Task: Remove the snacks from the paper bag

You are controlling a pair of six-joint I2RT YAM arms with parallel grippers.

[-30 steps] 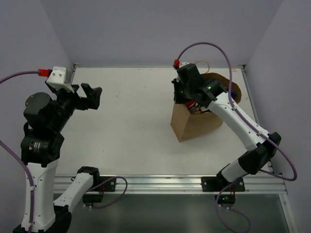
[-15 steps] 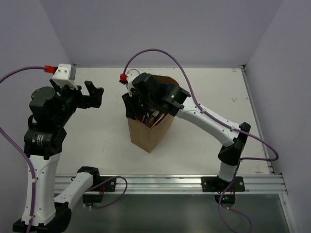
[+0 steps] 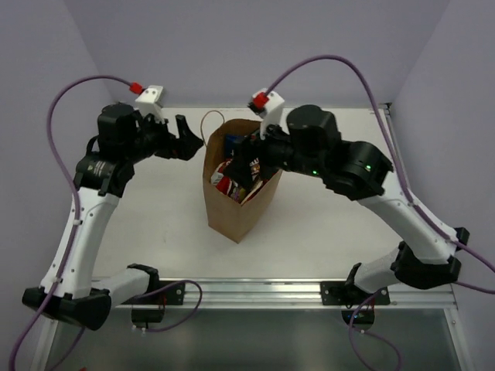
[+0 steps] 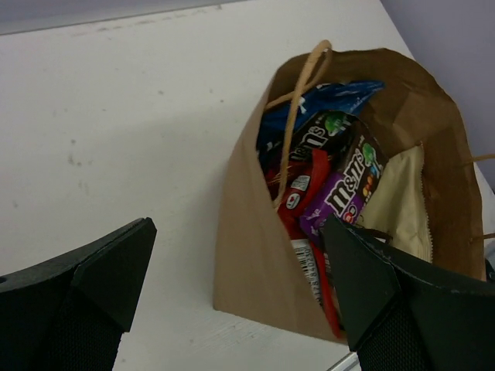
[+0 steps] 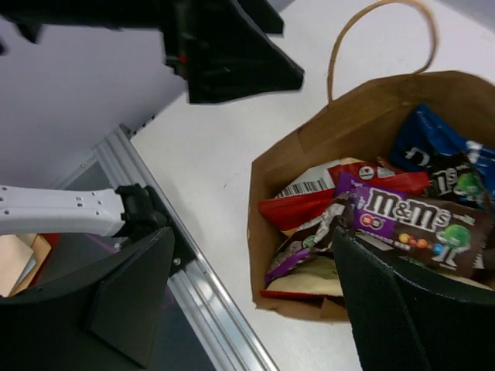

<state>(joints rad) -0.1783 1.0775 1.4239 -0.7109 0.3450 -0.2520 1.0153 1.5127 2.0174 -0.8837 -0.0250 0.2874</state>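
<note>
Left pincer (image 3: 188,142) is held above the table (image 3: 155,232) just beside the left edge of the paper bag (image 3: 232,209), its two fingers spread fully apart with nothing between them. Its wrist view looks down past both fingers into the bag mouth. The paper bag stands upright near the middle of the table, mouth open upward, one thin loop handle (image 4: 293,116) hanging across the opening and the other rising at the far rim. The snacks (image 5: 363,209) are all inside the bag, packed on end: a red-and-white packet (image 5: 325,197) against the near wall, a purple M&M's packet (image 5: 410,220) across the middle, a dark brown M&M's packet (image 5: 456,185) behind it, a blue packet (image 5: 421,143) at the far side and a pale tan packet (image 4: 398,197) along one wall. Right pincer (image 3: 249,160) sits over the right side of the bag mouth, fingers wide apart, holding nothing. An aluminium rail (image 3: 255,290) runs along the near table edge.
</note>
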